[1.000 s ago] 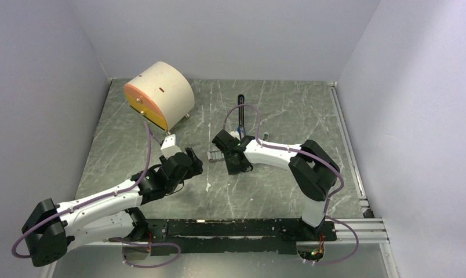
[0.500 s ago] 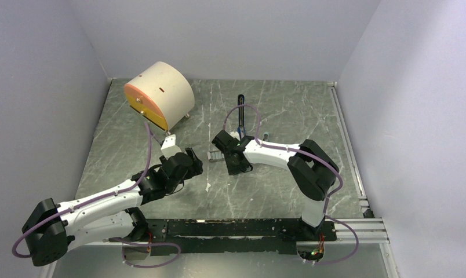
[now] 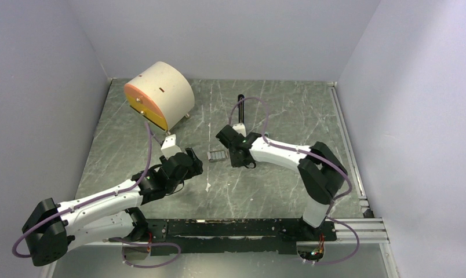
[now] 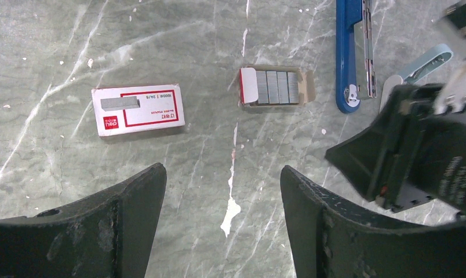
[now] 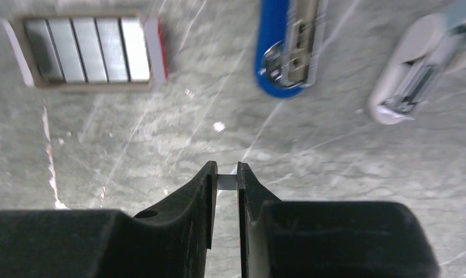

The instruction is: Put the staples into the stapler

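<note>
the flat dark-grey block of staples (image 4: 275, 87) sits in its little open brown cardboard tray (image 4: 306, 87) on the grey-green marbled tabletop (image 4: 219, 35). the block's long axis runs left-right in the left wrist view. the single strips lie side by side across it, each running up-down in that view.

one small silvery staple strip (image 5: 226, 183) is out of the tray. the right gripper (image 5: 226, 174) has its black fingers pinched together on it. it's seen end-on, so i can't tell which way it points.

just right of the tray, not touching it, lies the long slim bright blue stapler (image 4: 346, 52). its long axis points away from the arms toward the back wall. the rounded blue end is nearest the right gripper and a metal channel shows alongside the blue body. next to that is the short light-blue and white oblong piece (image 4: 419, 65).

vs a second ago: the right gripper was down beside the tray and hiding part of it. now it's moved slightly up and toward the stapler side, and the whole tray shows in the top view.

the left gripper (image 4: 222, 179) hasn't budged. its jaws are wide apart with nothing in them, and it hangs near the flat red-and-white cardboard box (image 4: 138, 110).
</note>
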`<state>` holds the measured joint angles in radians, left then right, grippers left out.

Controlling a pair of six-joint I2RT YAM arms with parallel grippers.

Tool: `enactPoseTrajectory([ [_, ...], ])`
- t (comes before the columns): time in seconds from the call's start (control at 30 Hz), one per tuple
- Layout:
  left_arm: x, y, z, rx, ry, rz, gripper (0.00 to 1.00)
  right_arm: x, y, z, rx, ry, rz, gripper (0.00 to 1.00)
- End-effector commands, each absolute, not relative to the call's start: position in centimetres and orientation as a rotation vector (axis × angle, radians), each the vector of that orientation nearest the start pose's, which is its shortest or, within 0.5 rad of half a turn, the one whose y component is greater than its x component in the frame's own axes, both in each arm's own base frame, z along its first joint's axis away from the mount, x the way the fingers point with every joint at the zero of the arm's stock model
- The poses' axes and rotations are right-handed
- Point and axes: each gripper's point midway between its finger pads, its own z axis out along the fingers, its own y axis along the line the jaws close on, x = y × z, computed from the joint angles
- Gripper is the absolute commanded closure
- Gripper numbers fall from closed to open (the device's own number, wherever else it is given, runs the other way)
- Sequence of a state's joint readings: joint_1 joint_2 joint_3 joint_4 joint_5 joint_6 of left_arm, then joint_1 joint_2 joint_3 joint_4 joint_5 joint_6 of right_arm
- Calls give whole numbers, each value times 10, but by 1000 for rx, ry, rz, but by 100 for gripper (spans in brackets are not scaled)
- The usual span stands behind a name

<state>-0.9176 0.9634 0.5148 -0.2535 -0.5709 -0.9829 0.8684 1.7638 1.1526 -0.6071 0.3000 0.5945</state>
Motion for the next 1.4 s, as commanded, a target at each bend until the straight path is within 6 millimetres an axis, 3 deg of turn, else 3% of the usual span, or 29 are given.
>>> enactPoseTrajectory([
  [0.0, 230, -191, 114, -360, 2129, -469, 23, 295, 228, 78, -97, 2502, -12, 80],
  [0.2, 231, -194, 120, -354, 2126, -482, 23, 332, 180, 95, 147, 2373, -9, 80],
  [0.4, 232, -195, 128, -353, 2112, -499, 23, 346, 153, 88, 208, 2319, -51, 80],
  [0.9, 232, -197, 121, -341, 2138, -470, 23, 352, 143, 50, 154, 2408, -98, 79],
  [1.37, 232, -196, 119, -341, 2143, -464, 23, 349, 138, 43, 147, 2424, -86, 79],
])
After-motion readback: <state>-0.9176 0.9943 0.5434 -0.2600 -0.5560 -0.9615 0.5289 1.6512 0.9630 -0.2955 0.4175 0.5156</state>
